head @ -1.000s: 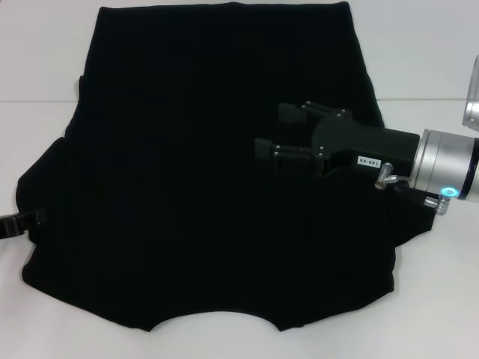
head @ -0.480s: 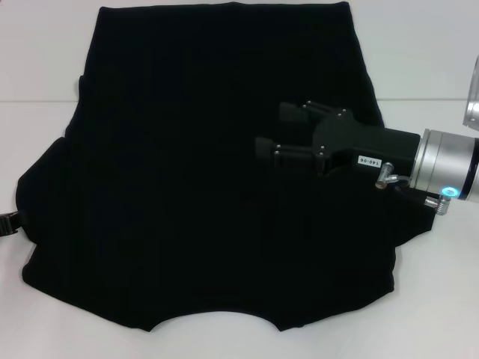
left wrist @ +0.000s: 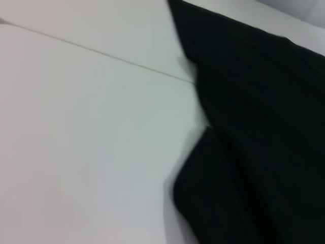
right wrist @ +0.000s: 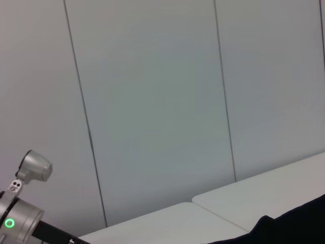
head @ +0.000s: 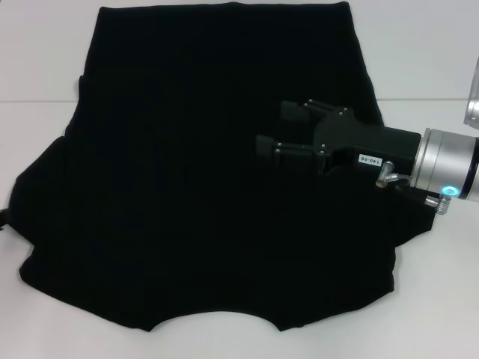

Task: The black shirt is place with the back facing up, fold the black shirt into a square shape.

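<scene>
Shirt fabric filled most of the head view: the black shirt [head: 209,172] lay spread flat on the white table [head: 419,52], its straight hem at the far side and its curved neckline notch at the edge nearest the robot. No lettering showed on the upward face. One sleeve spread out toward the robot's left, reaching almost to the frame's border, and the other lay under the right arm's wrist.

Over the shirt's right half, the right gripper [head: 273,129] hung level, pointing toward the shirt's middle. Its two black fingers [head: 288,151] stood apart with a clear gap between them, pinching nothing. They hung well clear of the cloth below. Behind the fingers sat the silver wrist [head: 449,168] with a small lit ring, out past the shirt's right edge.

Left of the shirt, only a bit of the left gripper's tip showed at the left border of the head view, and its own wrist camera showed none of its fingers, but they were nearly shut, most likely on the shirt's edge. That camera showed only the shirt's edge [left wrist: 254,132], with a sleeve fold lying on the table beside a thin seam line [left wrist: 101,53].

The right wrist camera faced a panelled wall [right wrist: 152,101], with a sliver of the shirt [right wrist: 299,223] on the table.
</scene>
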{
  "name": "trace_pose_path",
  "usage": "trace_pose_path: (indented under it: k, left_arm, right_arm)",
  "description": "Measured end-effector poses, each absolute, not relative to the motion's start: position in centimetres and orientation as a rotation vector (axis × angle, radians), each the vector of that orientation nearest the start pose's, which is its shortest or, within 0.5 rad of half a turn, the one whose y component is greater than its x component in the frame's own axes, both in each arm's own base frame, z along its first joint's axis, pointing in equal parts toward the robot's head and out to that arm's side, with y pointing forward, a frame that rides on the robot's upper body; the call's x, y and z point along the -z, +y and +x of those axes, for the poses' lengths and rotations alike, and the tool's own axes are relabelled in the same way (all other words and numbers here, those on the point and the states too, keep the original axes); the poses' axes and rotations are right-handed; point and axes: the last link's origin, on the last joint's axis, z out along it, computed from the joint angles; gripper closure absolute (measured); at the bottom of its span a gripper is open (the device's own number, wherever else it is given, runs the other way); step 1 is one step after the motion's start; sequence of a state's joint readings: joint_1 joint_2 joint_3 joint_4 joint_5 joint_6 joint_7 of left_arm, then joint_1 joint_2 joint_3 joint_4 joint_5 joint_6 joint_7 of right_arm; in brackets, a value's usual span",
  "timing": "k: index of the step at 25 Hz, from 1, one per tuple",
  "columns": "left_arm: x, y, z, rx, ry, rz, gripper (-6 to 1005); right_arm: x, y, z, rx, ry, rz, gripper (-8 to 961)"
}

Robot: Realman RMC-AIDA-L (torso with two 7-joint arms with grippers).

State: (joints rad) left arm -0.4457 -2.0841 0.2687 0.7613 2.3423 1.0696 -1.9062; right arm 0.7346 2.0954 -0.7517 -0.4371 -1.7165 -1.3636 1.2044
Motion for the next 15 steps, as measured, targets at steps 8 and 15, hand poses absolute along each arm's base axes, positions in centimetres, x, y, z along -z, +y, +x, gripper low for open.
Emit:
trace_pose_path:
  k: [8,15]
  left_arm:
    - [-8.3,31.8,-40.8,0.412,-1.429,-1.72,970]
    - [-9.1,31.2,-41.5,0.42,-1.431,-1.67,968]
  right_arm:
    - [3.1,38.6,19.1,-0.939,0.44,-2.597,38]
    - [3.1,38.6,19.1,-0.952,0.452,-2.589,37]
